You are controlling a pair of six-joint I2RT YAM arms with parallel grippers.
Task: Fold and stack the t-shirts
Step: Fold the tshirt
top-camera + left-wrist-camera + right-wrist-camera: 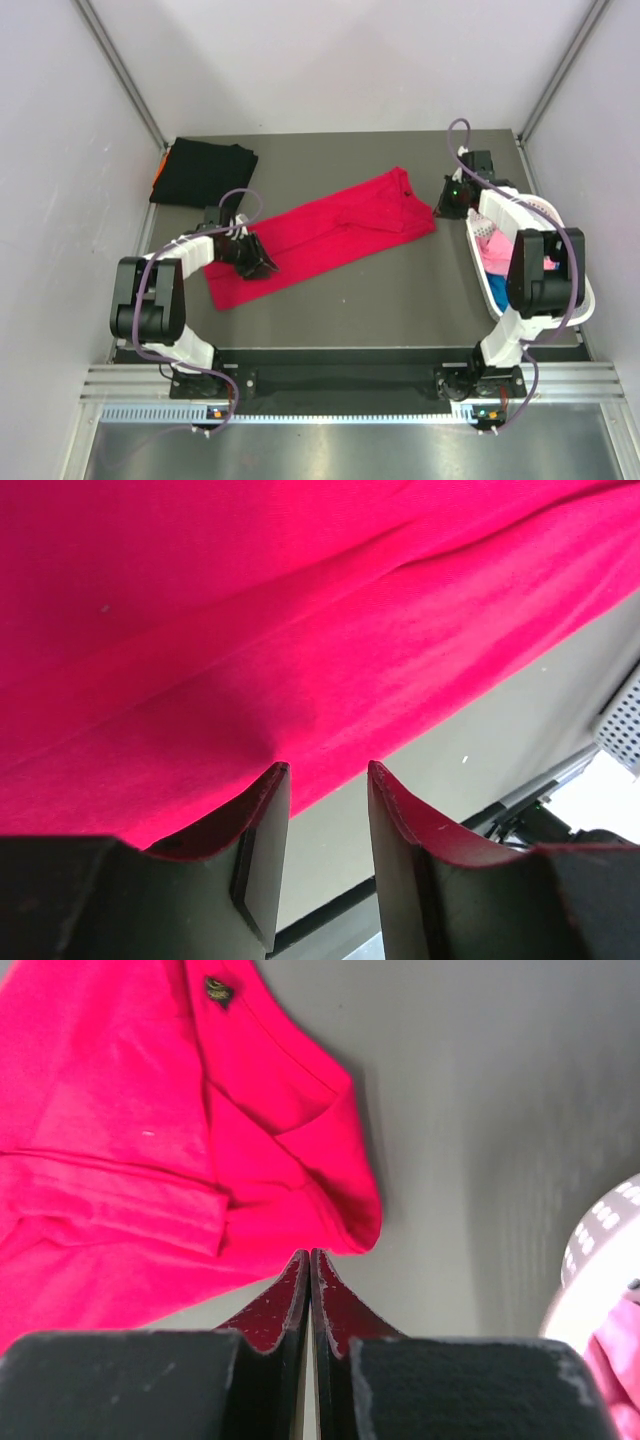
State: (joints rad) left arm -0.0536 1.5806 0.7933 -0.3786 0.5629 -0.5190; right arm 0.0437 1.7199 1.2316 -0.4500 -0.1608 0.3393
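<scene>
A bright red t-shirt [330,235] lies stretched diagonally across the table, its collar end at the back right. My left gripper [262,262] is low over its near left part. In the left wrist view the red t-shirt [300,630] ends right at the left gripper [327,775], which is open, with bare table between its fingers. My right gripper [440,208] is at the shirt's right corner. It is shut [308,1255], its tips hovering by the edge of the red t-shirt [120,1140]; no cloth is pinched. A folded black t-shirt [200,172] lies at the back left.
A white lattice basket [575,300] stands at the table's right edge, holding a pink shirt [495,252] and a blue one [497,283]. An orange edge [160,172] peeks from under the black shirt. White walls close in the table on three sides.
</scene>
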